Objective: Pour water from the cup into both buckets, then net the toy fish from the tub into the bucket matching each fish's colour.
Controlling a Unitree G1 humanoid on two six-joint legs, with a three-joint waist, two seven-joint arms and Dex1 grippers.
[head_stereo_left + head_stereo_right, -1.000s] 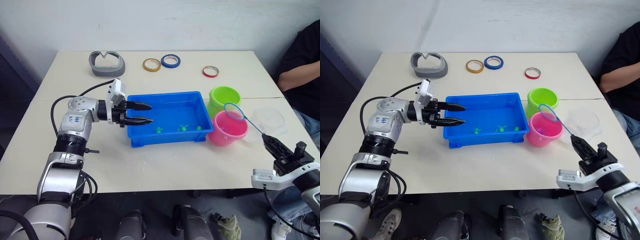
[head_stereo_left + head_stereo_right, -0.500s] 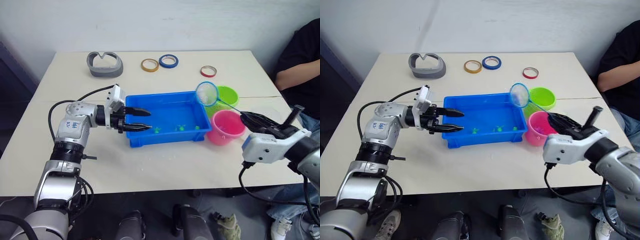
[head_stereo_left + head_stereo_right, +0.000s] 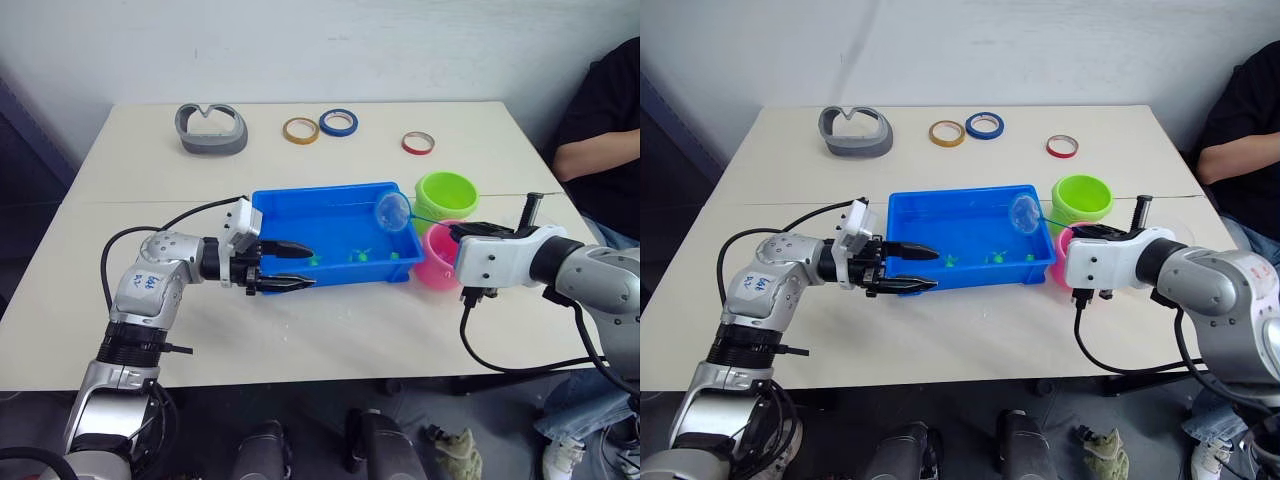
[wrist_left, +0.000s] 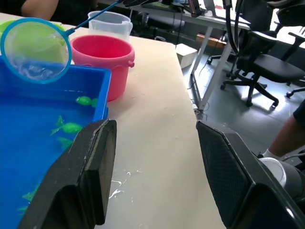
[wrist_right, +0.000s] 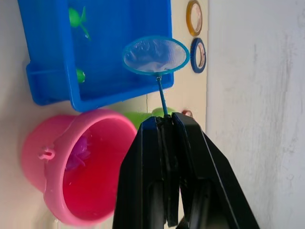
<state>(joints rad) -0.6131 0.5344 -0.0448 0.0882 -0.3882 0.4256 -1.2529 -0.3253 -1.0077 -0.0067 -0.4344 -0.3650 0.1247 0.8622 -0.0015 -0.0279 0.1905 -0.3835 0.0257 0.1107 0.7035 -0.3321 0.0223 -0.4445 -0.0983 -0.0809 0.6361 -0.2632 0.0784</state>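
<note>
Left eye view: blue tub [image 3: 300,200] sits centre frame, a few green fish [image 3: 362,255] along its near edge w/ water around them. Right gripper [image 3: 462,233] at right-centre is clamped on the thin handle of a small blue net [image 3: 393,210], whose hoop hangs over the tub's right end, above the water. The handle runs roughly left-right from gripper to hoop, so the fish lie left of and below the hoop. Green bucket [image 3: 447,190] and pink bucket [image 3: 440,262] stand just right of the tub, pink partly behind the right arm. Left gripper [image 3: 291,265] at left-centre, fingers a modest way apart, holding nothing, at the tub's near-left corner. Right eye view: same layout; tape rings and a grey object lie along the table's far edge, a person's arm at the right edge. Left wrist view: left fingers apart and empty; net hoop upper left over the tub, green fish below it, pink bucket beyond, clear cup [image 4: 110,23] behind that at top. Right wrist view: right fingers shut tight on the net handle, hoop straight ahead above the tub — something pinkish lies inside the pink bucket, prob. a fish. Right arm is the one placed to dip for a green fish.
</note>
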